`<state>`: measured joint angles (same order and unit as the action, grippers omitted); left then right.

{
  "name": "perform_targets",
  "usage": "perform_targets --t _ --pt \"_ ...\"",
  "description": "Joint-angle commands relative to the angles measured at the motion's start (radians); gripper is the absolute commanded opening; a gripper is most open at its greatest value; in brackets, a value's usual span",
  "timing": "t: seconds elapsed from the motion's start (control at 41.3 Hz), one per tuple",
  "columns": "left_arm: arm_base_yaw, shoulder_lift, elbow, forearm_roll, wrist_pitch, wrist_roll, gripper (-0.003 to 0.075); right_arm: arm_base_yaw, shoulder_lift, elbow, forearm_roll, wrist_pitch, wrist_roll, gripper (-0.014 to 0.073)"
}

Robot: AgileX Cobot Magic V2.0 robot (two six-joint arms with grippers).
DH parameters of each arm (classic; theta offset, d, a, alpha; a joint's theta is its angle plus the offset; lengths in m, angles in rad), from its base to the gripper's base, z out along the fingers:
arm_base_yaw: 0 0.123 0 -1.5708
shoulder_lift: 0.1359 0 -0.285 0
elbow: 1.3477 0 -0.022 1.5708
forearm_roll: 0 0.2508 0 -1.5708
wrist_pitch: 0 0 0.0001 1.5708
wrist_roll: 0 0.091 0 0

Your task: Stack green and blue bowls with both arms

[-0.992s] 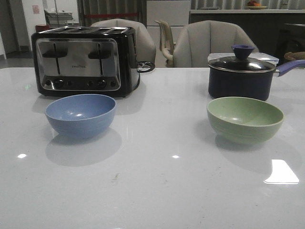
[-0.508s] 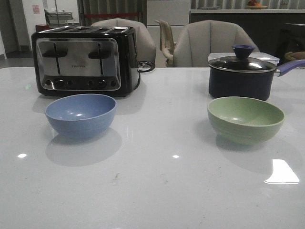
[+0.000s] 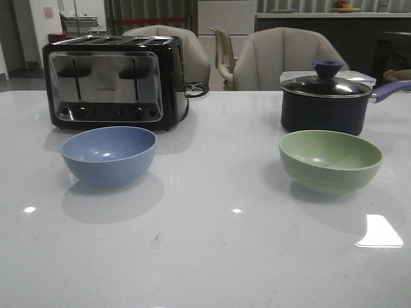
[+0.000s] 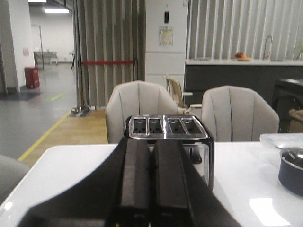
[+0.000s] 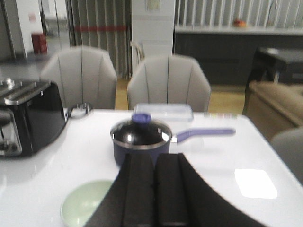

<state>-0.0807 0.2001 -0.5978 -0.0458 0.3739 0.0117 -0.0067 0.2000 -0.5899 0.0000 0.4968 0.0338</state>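
Note:
The blue bowl (image 3: 109, 154) sits upright on the white table at the left, in front of the toaster. The green bowl (image 3: 330, 160) sits upright at the right, in front of the saucepan. They stand far apart. No arm shows in the front view. My left gripper (image 4: 151, 142) is shut and empty, held above the table and facing the toaster; the blue bowl is out of its view. My right gripper (image 5: 155, 158) is shut and empty, held high on the near side of the green bowl (image 5: 83, 205) and to its right, which shows partly beside its fingers.
A black and chrome toaster (image 3: 112, 80) stands at the back left. A dark lidded saucepan (image 3: 326, 99) with a purple handle stands at the back right, a clear tray (image 5: 163, 111) behind it. Grey chairs stand beyond the table's far edge.

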Motion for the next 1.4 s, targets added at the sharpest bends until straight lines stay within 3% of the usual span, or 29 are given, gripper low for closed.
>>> perform_targets --t 0.0,0.266,0.654,0.75,0.92,0.968,1.38 --pt "-0.008 0.077 -0.063 -0.006 -0.009 -0.012 0.0101 -0.005 0.092 -0.051 -0.015 0.001 -0.001 0.0034" --pt "-0.008 0.190 -0.017 -0.006 0.066 -0.012 0.0101 -0.005 0.283 -0.050 -0.015 0.159 -0.001 0.0034" --pt "-0.008 0.264 0.063 -0.006 0.070 -0.012 0.0101 -0.005 0.506 -0.029 -0.015 0.191 -0.001 0.0039" --pt "-0.008 0.266 0.063 -0.006 0.070 -0.012 0.0101 -0.005 0.552 -0.029 -0.011 0.191 -0.001 0.0132" --pt "-0.008 0.266 0.063 -0.006 0.068 -0.012 0.0101 -0.005 0.637 -0.030 0.040 0.148 -0.001 0.0482" --pt "-0.008 0.266 0.063 -0.006 0.068 -0.012 0.0101 -0.005 0.667 -0.035 0.065 0.123 -0.001 0.0532" --pt "-0.008 0.266 0.063 -0.006 0.068 -0.012 0.0101 0.029 1.016 -0.245 0.146 0.095 -0.034 0.0491"
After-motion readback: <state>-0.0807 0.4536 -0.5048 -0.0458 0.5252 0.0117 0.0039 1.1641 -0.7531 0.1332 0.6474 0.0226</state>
